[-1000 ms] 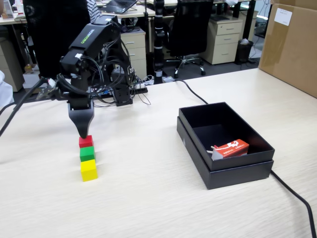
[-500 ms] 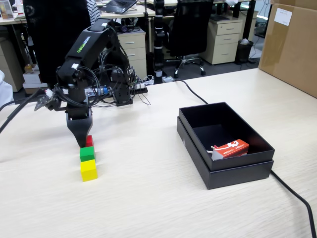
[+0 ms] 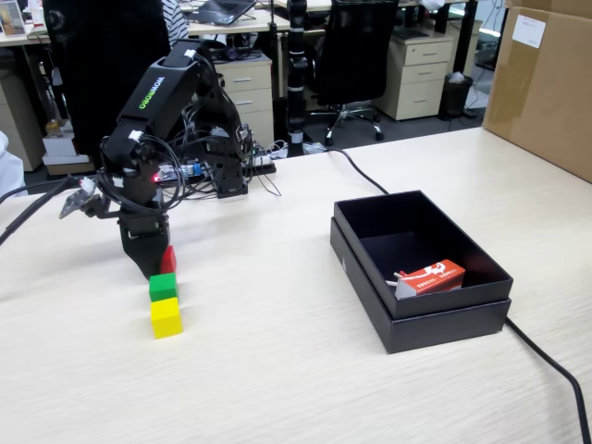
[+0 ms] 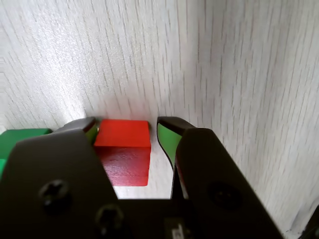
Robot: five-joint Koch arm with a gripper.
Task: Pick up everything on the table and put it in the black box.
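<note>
Three cubes lie in a row on the beige table [image 3: 296,379]: red cube [image 3: 168,260] farthest, green cube [image 3: 163,287] in the middle, yellow cube [image 3: 166,317] nearest. My gripper [image 3: 154,268] is down at the table, and its black body hides most of the red one. In the wrist view the gripper [image 4: 127,127] is open and straddles the red cube [image 4: 124,149]. The left jaw sits against the cube, the right jaw a small gap away. The green cube [image 4: 22,137] shows at the left edge. The black box [image 3: 435,319] stands to the right.
A red-and-white carton [image 3: 430,277] lies inside the black box. A big brown cardboard carton [image 3: 546,83] stands at the back right. A black cable [image 3: 550,365] runs past the box's right side, and more cables trail behind the arm's base [image 3: 227,176].
The gripper has come down from just above the red cube to table level, and its jaws now stand on either side of it. The green and yellow cubes have not moved.
</note>
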